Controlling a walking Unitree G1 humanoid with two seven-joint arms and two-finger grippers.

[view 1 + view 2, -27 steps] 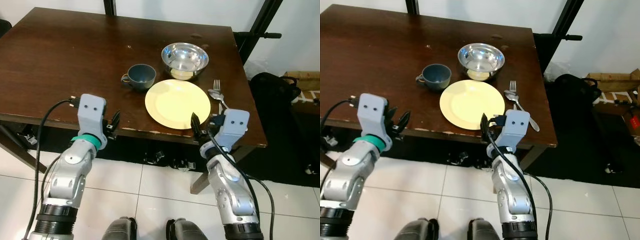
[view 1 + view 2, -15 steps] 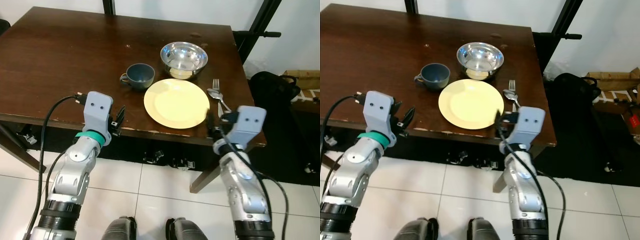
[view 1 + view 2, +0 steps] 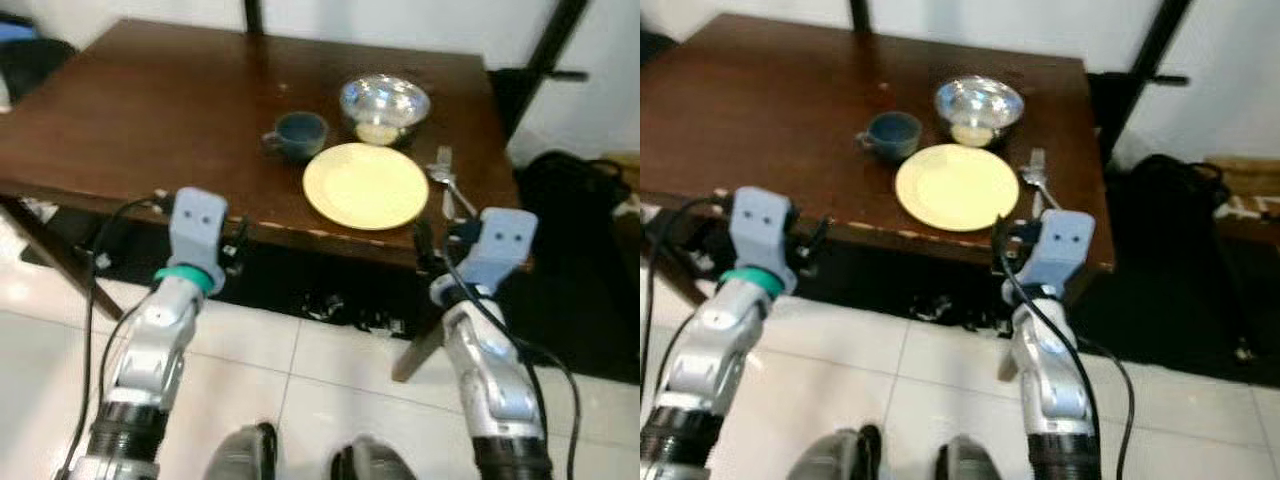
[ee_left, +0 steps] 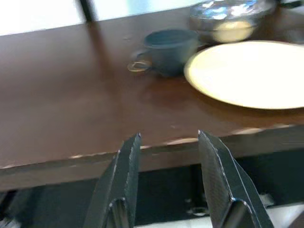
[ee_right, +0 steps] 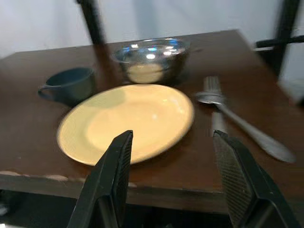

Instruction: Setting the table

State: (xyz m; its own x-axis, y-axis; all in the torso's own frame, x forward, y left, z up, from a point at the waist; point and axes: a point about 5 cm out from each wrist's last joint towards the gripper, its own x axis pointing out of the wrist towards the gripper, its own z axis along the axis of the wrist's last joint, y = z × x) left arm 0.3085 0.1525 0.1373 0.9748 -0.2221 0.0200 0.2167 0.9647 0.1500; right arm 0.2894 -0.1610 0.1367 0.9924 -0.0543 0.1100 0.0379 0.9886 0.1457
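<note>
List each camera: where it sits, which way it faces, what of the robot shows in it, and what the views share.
Left eye view: on the head, looking down at the table, yellow plate, both arms and the feet.
Right eye view: the head's other eye, same scene slightly offset.
Left wrist view: on the left wrist, looking along the open left gripper over the table edge toward the blue cup.
Right wrist view: on the right wrist, looking along the open right gripper at the plate, steel bowl, fork and spoon.
Shared: plate, cup and bowl appear in all four.
</note>
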